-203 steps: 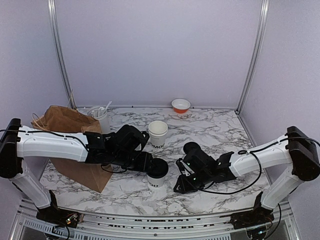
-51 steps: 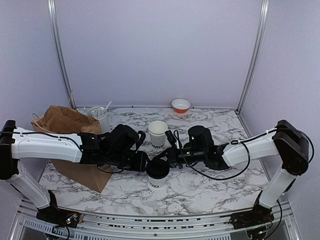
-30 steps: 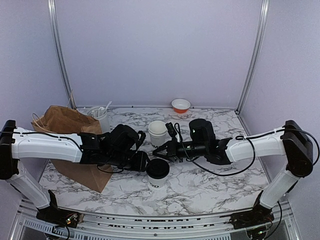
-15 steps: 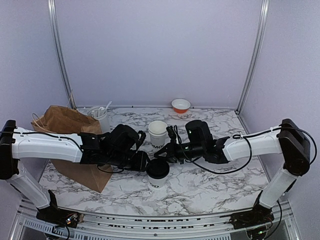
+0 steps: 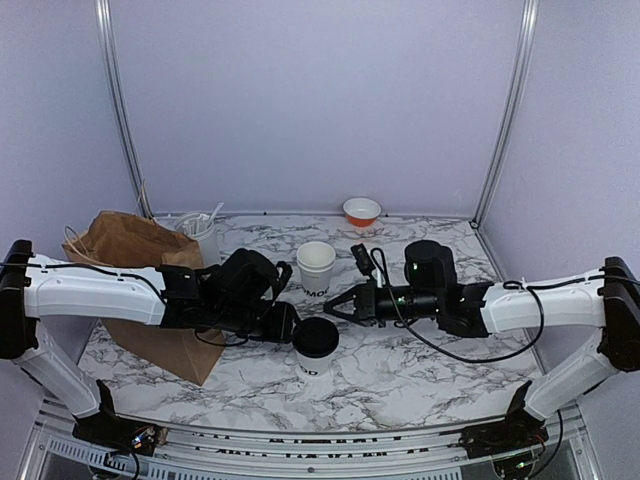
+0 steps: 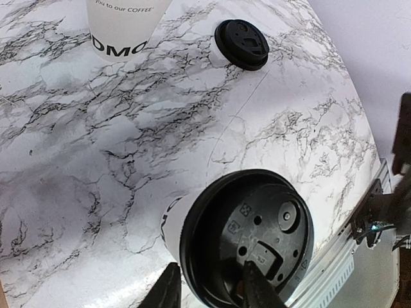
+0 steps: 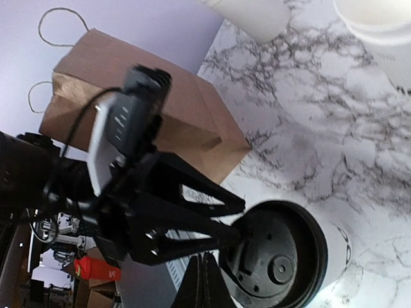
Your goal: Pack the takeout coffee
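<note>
A white coffee cup with a black lid (image 5: 315,340) stands front centre. My left gripper (image 5: 290,328) is closed on its left rim. In the left wrist view (image 6: 209,289) one finger is outside the cup wall and one rests on the lid (image 6: 250,231). My right gripper (image 5: 333,309) is shut and empty, just right of and above the lid; in the right wrist view it (image 7: 207,282) is beside the lidded cup (image 7: 282,256). A second cup (image 5: 316,262) stands open behind. A loose black lid (image 6: 242,43) lies on the marble, hidden by my right arm in the top view.
A brown paper bag (image 5: 140,255) stands at the left, behind my left arm. A grey-white canister of utensils (image 5: 203,235) stands at the back left. A small orange-and-white bowl (image 5: 361,210) sits by the back wall.
My right gripper has drawn back to the right, away from the lidded cup's top. My left gripper and both cups have not moved.
</note>
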`<action>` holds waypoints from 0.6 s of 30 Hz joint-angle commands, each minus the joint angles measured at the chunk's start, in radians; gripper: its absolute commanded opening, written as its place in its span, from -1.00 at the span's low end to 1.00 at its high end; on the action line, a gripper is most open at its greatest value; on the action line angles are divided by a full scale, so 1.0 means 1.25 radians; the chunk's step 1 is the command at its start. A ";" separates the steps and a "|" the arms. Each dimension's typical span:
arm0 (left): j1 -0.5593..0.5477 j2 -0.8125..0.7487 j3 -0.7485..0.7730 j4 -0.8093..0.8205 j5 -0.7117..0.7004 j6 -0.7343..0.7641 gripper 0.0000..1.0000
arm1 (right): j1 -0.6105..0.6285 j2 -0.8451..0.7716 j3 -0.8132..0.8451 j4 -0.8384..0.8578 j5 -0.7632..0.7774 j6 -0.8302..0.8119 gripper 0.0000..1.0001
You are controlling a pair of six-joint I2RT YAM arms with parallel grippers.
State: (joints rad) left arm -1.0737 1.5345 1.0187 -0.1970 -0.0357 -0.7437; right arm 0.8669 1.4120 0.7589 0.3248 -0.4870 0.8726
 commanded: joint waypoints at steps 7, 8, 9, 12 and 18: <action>-0.003 0.024 0.019 -0.014 -0.006 0.010 -0.34 | 0.029 0.095 -0.121 0.095 -0.070 0.062 -1.00; -0.003 0.024 0.020 -0.014 -0.006 0.011 -0.34 | 0.028 0.082 -0.114 0.075 -0.062 0.055 -1.00; -0.003 0.025 0.021 -0.014 -0.006 0.011 -0.34 | 0.026 0.068 -0.105 0.053 -0.048 0.047 -1.00; -0.002 0.025 0.023 -0.014 -0.004 0.012 -0.34 | 0.021 0.033 -0.076 0.012 -0.032 0.025 -1.00; -0.003 0.027 0.028 -0.014 -0.003 0.015 -0.34 | 0.021 -0.013 -0.029 0.009 -0.049 -0.003 -1.00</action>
State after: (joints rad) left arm -1.0737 1.5517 1.0309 -0.1856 -0.0353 -0.7403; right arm 0.8936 1.4437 0.6544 0.3656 -0.5480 0.9104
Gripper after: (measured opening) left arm 0.328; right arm 0.003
